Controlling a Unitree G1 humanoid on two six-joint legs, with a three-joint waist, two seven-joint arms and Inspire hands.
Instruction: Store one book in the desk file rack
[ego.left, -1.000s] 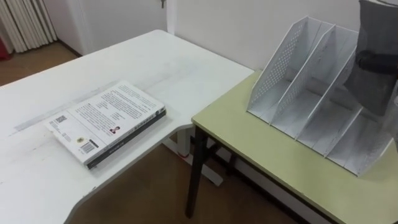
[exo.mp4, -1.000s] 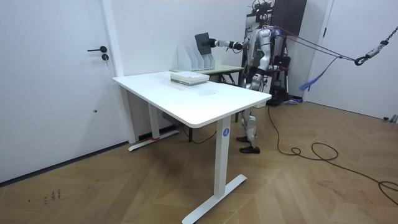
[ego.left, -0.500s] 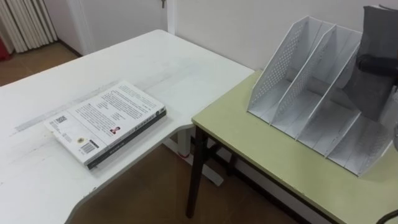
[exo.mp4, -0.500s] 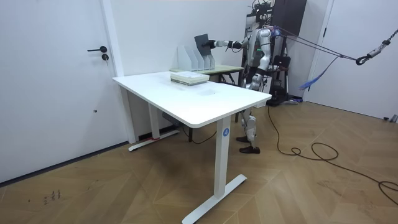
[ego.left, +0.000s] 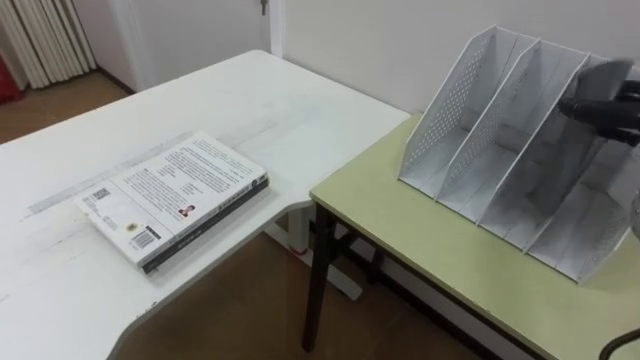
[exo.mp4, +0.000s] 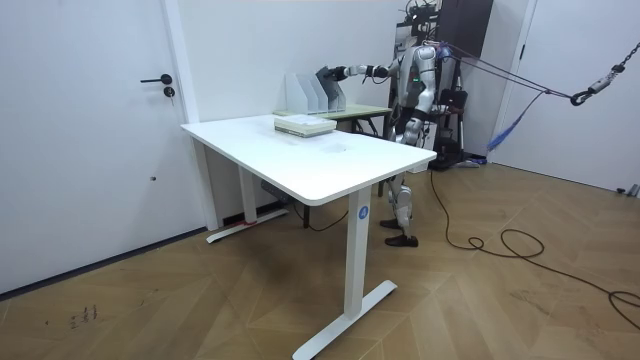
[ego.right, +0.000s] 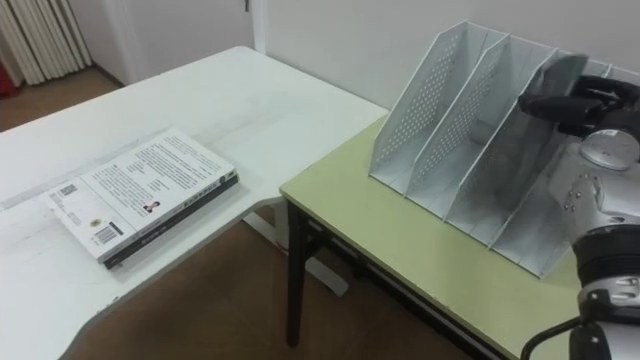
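Opening its curled fingers, the right robot hand (ego.right: 575, 108) is letting go of the grey book, tilted inside the white file rack (ego.right: 425, 100) on the green tabletop (ego.right: 380, 230).

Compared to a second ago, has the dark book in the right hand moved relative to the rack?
Yes. The book has dropped and tipped from above the rack down between its dividers, with the right hand releasing its top edge.
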